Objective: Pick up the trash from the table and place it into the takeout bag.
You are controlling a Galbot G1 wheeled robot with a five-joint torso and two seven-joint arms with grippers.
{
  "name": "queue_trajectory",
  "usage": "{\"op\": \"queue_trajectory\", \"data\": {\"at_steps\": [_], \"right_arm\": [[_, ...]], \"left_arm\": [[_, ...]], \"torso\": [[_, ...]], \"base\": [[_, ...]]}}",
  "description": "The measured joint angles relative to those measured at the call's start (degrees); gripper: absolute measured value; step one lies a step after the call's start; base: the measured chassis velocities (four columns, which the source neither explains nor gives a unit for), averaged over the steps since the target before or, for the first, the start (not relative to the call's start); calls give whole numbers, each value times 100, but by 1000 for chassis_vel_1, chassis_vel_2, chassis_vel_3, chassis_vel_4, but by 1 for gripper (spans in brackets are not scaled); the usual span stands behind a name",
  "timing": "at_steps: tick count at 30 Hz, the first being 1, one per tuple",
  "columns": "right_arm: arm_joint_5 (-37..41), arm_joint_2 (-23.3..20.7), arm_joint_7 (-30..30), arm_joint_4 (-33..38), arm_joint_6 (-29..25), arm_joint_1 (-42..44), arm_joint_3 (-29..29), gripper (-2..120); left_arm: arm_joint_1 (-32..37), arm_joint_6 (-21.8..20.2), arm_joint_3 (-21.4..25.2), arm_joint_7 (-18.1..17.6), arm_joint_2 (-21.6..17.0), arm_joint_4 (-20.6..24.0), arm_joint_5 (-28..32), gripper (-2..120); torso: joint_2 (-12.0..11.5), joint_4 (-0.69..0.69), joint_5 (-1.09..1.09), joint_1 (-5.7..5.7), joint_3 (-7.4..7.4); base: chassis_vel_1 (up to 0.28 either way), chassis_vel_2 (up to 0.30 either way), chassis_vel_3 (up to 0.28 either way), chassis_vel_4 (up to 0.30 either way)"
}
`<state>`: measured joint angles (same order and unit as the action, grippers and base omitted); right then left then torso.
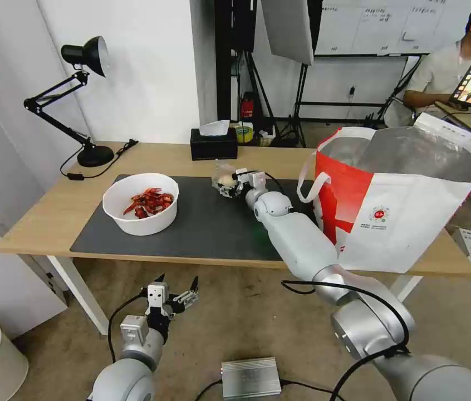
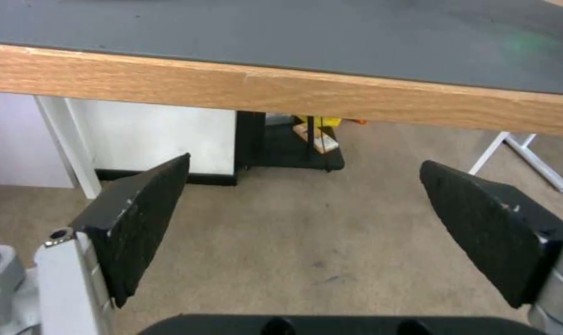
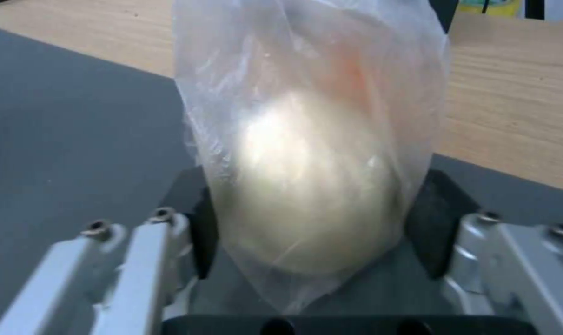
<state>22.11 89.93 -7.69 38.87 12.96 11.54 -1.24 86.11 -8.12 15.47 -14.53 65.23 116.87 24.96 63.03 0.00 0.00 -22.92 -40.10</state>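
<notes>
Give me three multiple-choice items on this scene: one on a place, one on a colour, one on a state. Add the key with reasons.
1. Where does the white bowl of red shells stand?
A. on the dark grey mat
B. inside the takeout bag
C. on the floor

2. What colour is the tissue box?
A. red
B. black
C. white

3. What is the right pincer doing?
A. hanging open below the table
B. closing on the clear bag with the beige lump
C. holding the desk lamp

Key: A, the bowl sits on the mat's left part; B, the box is black with white tissue; B, the fingers flank the bag on both sides.
</notes>
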Motion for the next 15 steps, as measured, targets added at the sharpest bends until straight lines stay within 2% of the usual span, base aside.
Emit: {"op": "queue_trajectory", "data": {"at_steps": [1, 3, 4, 6, 7, 10, 11, 15], "right_arm": [[0, 0, 0, 0, 0, 0, 0, 57], [-4, 0, -3, 0, -4, 12, 6, 46], [-4, 0, -3, 0, -4, 12, 6, 46], [-13, 0, -12, 0, -9, 29, 13, 36], [-13, 0, -12, 0, -9, 29, 13, 36], [-19, -1, -15, 24, -11, 51, 16, 22], [-19, -1, -15, 24, -11, 51, 16, 22], [-20, -30, 64, 158, 1, 113, 9, 7]], "left_arm": [[0, 0, 0, 0, 0, 0, 0, 100], [-1, 0, -2, 0, 3, -5, -1, 100], [-1, 0, -2, 0, 3, -5, -1, 100], [-3, 0, -1, 0, 3, -6, -1, 100], [-3, 0, -1, 0, 3, -6, -1, 100], [-11, 0, 3, 0, 2, -7, -2, 100], [-11, 0, 3, 0, 2, -7, -2, 100], [-28, 0, 25, -4, -6, -11, 10, 100]], "torso": [[0, 0, 0, 0, 0], [0, 0, 0, 0, 0], [0, 0, 0, 0, 0], [0, 0, 0, 0, 0], [0, 0, 0, 0, 0], [0, 0, 0, 0, 0], [0, 0, 0, 0, 0], [0, 0, 0, 0, 0]], "base": [[0, 0, 0, 0], [0, 0, 0, 0], [0, 0, 0, 0], [0, 0, 0, 0], [0, 0, 0, 0], [0, 0, 0, 0], [0, 0, 0, 0], [0, 0, 0, 0]]}}
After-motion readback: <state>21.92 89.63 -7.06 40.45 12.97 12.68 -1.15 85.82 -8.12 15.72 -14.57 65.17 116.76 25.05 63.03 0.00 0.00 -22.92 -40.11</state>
